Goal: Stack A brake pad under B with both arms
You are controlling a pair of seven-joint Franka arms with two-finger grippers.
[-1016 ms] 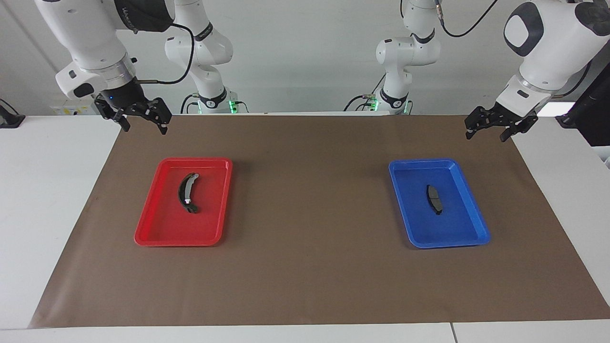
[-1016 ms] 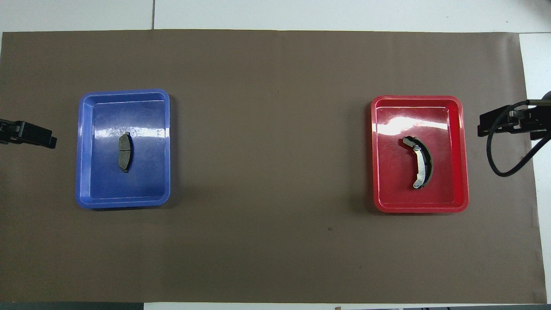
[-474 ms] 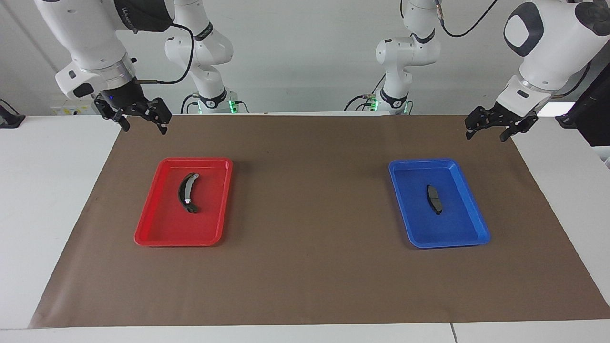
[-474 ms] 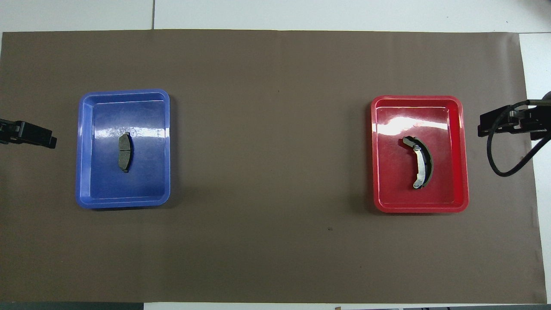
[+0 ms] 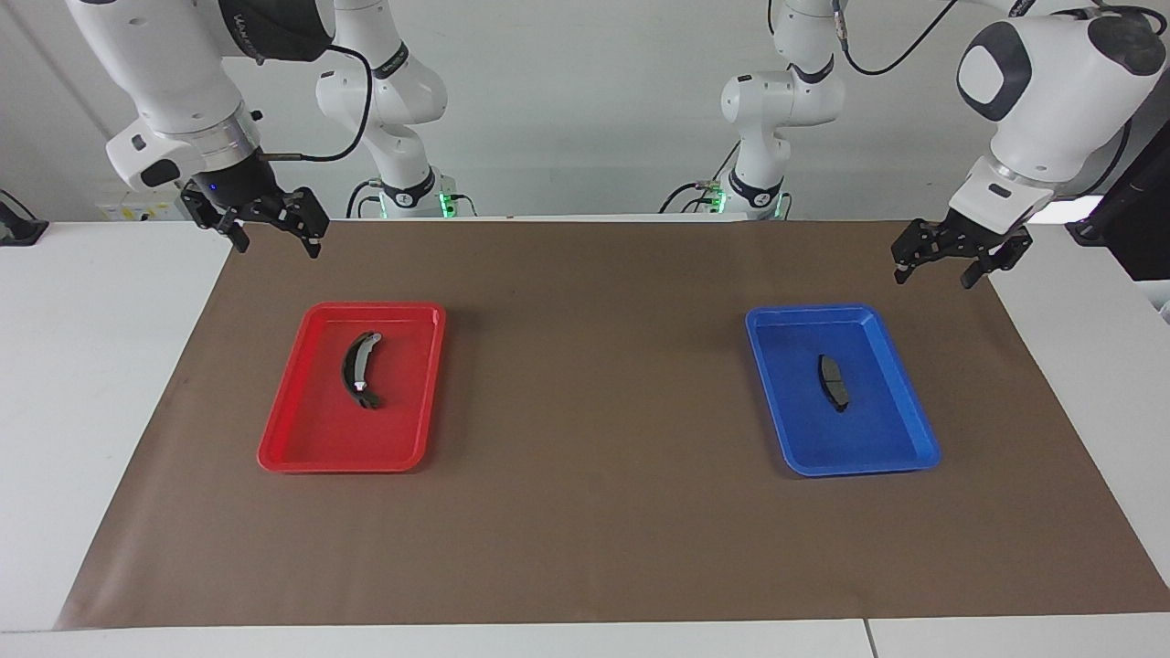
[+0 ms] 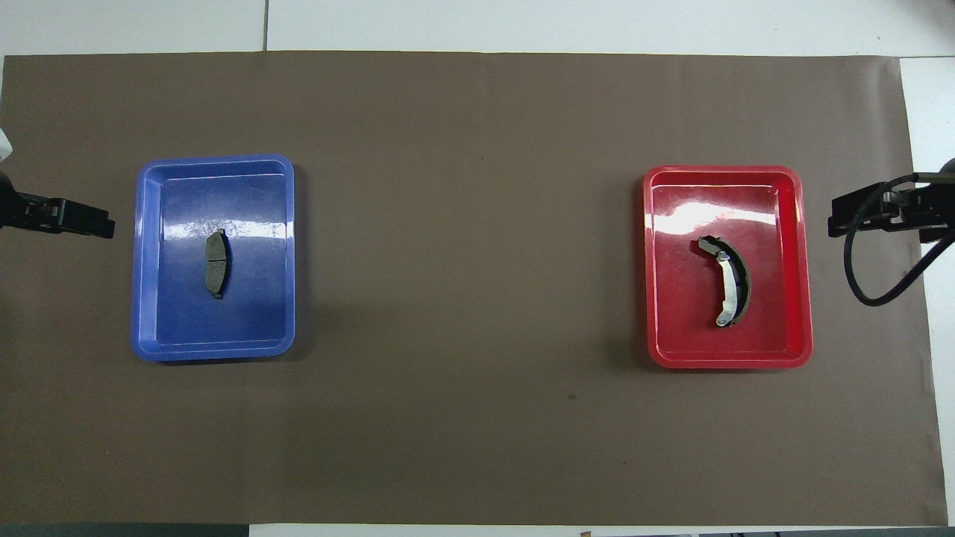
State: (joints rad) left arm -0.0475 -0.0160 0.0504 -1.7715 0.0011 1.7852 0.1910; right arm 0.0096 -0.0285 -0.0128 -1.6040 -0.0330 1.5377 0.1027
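Sitting in blue tray (image 5: pixel 905 402): short pad (image 5: pixel 832 381); long curved pad (image 5: pixel 358 370) in red tray (image 5: pixel 302 429). Left claw (image 5: pixel 944 262) & right claw (image 5: pixel 274 236) both open, empty, above mat (image 5: pixel 594 512).

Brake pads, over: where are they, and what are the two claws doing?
Left gripper and right gripper open, empty, raised over the mat's ends. Short pad in blue tray; long curved piece in red tray. Nothing between.
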